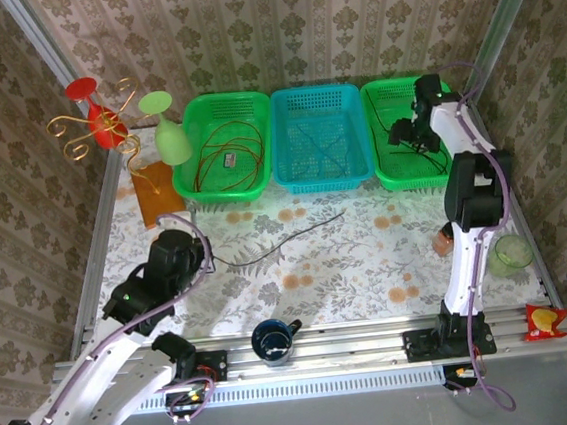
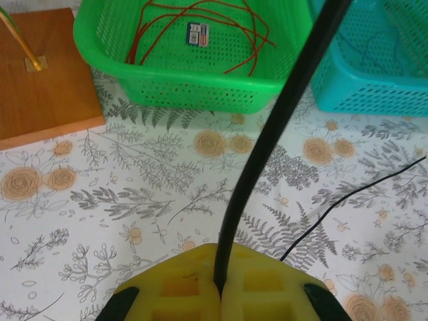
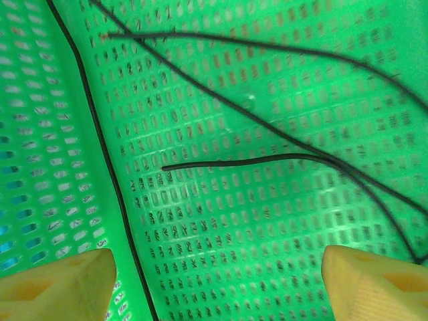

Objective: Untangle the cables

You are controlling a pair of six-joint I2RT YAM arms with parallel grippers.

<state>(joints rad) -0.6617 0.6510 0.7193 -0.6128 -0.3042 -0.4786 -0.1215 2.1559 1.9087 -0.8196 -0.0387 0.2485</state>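
Covering the tabletop [image 1: 369,265] is a pale floral cloth, boxed in by patterned walls [image 1: 296,30] at 9, 12 and 3 o'clock, with a metal rail [image 1: 356,344] along the 6 o'clock edge. Three baskets sit side by side at 12 o'clock: a left green basket [image 1: 224,99] holding a coiled red-brown cable [image 1: 226,156], a blue basket [image 1: 323,183], and a right green basket [image 1: 388,85] with thin black cables [image 3: 234,160] on its floor. The right gripper [image 3: 217,281] hangs over that basket, fingers spread wide apart above the cables. The left gripper [image 2: 219,287], near 8 o'clock, is clamped on a black cable [image 1: 286,238] that runs across bare cloth toward the middle. A wooden stand [image 1: 156,190] sits at 10 o'clock, a dark cup [image 1: 274,339] on the rail at 6, a snack bag [image 1: 543,321] at 4
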